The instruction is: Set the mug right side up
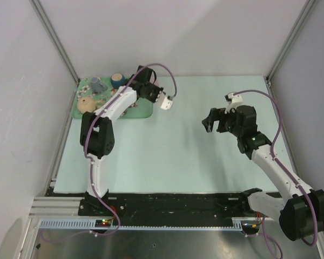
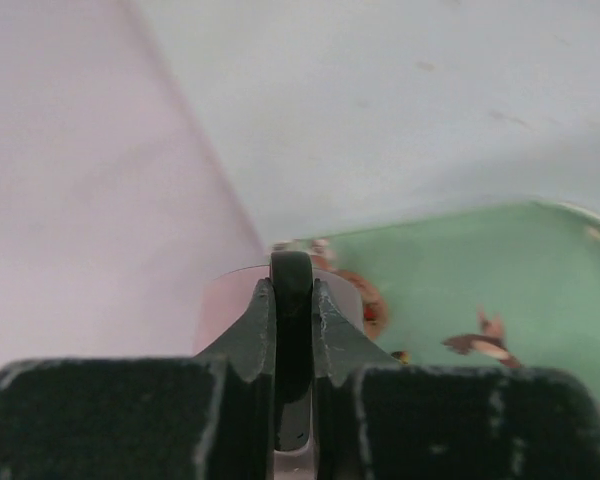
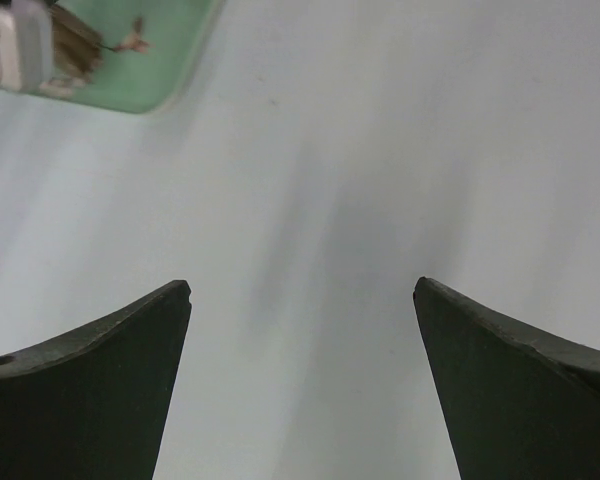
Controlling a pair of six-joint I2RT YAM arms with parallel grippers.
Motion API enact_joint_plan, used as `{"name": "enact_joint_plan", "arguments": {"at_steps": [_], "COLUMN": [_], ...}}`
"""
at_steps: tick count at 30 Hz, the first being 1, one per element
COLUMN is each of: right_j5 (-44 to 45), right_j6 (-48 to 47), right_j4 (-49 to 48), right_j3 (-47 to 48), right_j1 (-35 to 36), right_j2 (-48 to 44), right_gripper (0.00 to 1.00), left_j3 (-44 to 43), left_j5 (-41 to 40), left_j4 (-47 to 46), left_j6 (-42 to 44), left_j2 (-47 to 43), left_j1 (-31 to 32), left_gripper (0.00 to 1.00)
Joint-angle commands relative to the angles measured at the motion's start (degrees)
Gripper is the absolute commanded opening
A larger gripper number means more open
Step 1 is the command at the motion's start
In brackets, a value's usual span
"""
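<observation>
Two fingers [image 2: 250, 335] of the left hand [image 2: 292, 286] are closed narrow on a dark curved part of the pink mug [image 2: 230, 305], probably its handle, above the right end of the green tray [image 2: 460, 270] on the counter [image 1: 167, 156]. For a good turn, I would keep this grip firm and carry the lifted mug clear of the tray before rolling the wrist. The left arm reaches far forward with the wrist bent down; the right hand [image 3: 302, 284] hangs wide open over the counter, well apart.
</observation>
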State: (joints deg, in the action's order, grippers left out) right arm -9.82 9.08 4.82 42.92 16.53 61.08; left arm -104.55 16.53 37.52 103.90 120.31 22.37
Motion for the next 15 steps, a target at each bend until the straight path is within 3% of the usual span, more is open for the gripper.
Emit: {"name": "enact_joint_plan", "arguments": {"at_steps": [1, 7, 12, 15], "right_j5": [-10.2, -24.2, -30.7, -34.1], "right_j6": [7.3, 15.4, 21.2, 25.9], "right_j4": [3.5, -0.9, -10.6, -17.1], "right_j3": [7.3, 14.4, 18.6, 20.1], "right_j1": [-0.1, -1.5, 0.0, 1.1], "right_j2": [2.5, 5.3, 6.1, 7.6], "right_gripper": [1.0, 1.0, 1.0, 1.0], "left_j3": [-9.7, -18.6, -19.6, -20.5], "left_j5": [7.3, 14.5, 25.6, 28.3], "left_j4": [-4.6, -4.6, -4.6, -4.6], "left_j6": [-24.1, -62.1, -84.0, -90.3], "left_j2": [-7.9, -13.9, -20.3, -22.6], "left_j1": [0.8, 0.4, 1.0, 1.9], "left_gripper": [0.0, 0.0, 0.0, 0.0]}}
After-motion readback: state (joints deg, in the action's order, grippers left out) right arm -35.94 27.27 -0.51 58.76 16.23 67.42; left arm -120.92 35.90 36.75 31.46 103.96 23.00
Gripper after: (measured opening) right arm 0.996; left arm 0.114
